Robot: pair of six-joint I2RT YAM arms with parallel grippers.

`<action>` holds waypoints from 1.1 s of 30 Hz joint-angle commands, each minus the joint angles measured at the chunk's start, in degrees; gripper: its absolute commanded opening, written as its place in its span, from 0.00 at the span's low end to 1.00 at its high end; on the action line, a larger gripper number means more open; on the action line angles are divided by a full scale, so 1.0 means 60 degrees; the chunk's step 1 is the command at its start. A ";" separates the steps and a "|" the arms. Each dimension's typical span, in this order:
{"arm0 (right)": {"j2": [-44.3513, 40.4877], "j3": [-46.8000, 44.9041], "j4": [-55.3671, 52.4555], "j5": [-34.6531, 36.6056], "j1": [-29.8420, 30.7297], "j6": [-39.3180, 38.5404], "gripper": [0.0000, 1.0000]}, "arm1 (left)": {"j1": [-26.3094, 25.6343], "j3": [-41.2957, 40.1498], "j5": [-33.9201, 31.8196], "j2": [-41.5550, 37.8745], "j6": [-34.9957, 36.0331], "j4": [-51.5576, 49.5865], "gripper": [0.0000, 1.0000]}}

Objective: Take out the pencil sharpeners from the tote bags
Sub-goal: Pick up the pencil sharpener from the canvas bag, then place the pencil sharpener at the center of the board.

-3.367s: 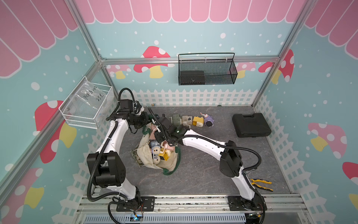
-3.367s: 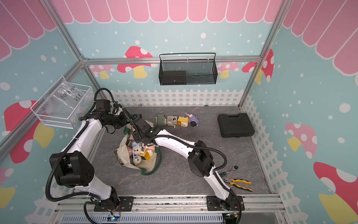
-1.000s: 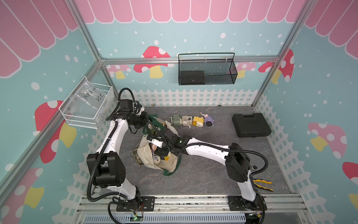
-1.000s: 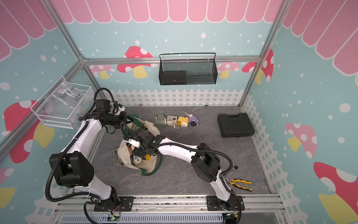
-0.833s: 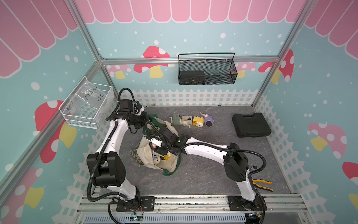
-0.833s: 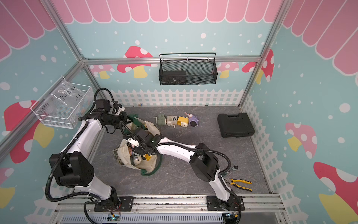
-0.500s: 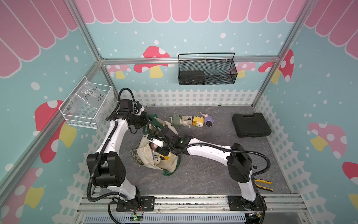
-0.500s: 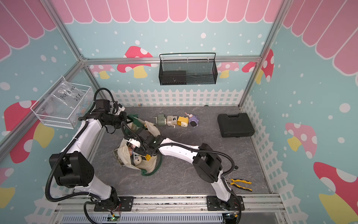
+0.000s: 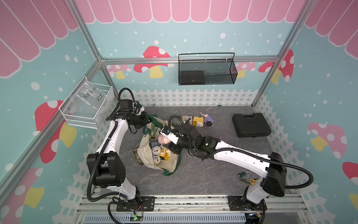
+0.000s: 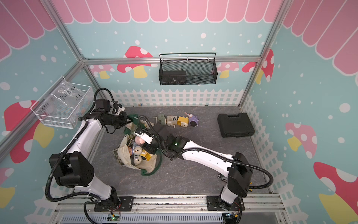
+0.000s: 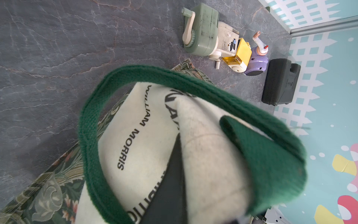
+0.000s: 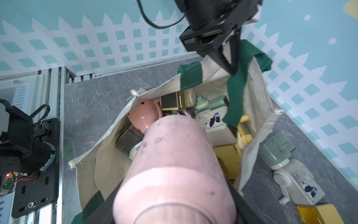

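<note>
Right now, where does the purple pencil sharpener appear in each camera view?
Both top views: the purple sharpener ends the row of sharpeners, on the side of the black case.
Left wrist: the purple sharpener sits between the yellow sharpener and the black case.
Right wrist: not in it.
Shared landmark: the green sharpener at the row's other end, seen in all four views.

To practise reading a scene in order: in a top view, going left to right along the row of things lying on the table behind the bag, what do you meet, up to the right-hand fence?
In a top view: green sharpener → cream sharpener → yellow sharpener → purple sharpener → black case.
</note>
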 commanded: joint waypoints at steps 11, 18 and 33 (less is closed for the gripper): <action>-0.1821 -0.2855 0.1515 0.0616 -0.3928 0.1943 0.41 | 0.0119 0.0183 0.0380 -0.0433 -0.0106 0.0824 0.00; -0.1264 -0.2921 0.1349 0.0878 -0.5882 0.2922 0.41 | 0.0120 0.0177 0.0401 -0.0435 -0.0104 0.0822 0.00; 0.2078 -0.0943 0.0506 -0.0524 -0.8701 0.4084 0.41 | 0.0120 0.0172 0.0350 -0.0425 -0.0096 0.0821 0.00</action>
